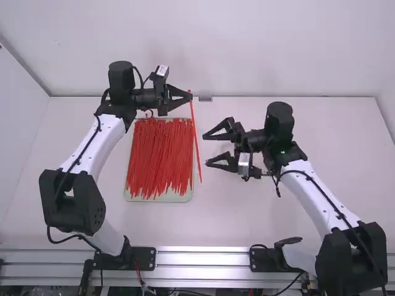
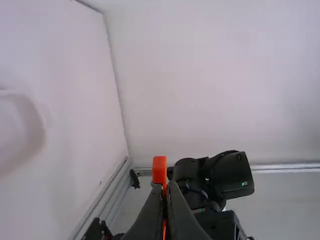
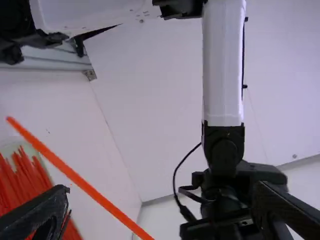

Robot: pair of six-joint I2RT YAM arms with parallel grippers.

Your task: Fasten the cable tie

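Looking down on a white table [image 1: 345, 142], with the left arm [image 1: 92, 145] bent toward the far edge and the right arm [image 1: 315, 191] angled in from the right. Finding between them a pale board [image 1: 157, 198] heaped with a pile of red cable ties [image 1: 160, 157]. Seeing the right gripper [image 1: 208, 149] spread wide, holding nothing, just right of the pile. Seeing the left gripper [image 1: 187, 95] pinched tight on the head end of a single cable tie [image 1: 195, 135], slanting down along the pile's right edge and passing close by the right gripper's parted fingertips; contact there impossible to tell.
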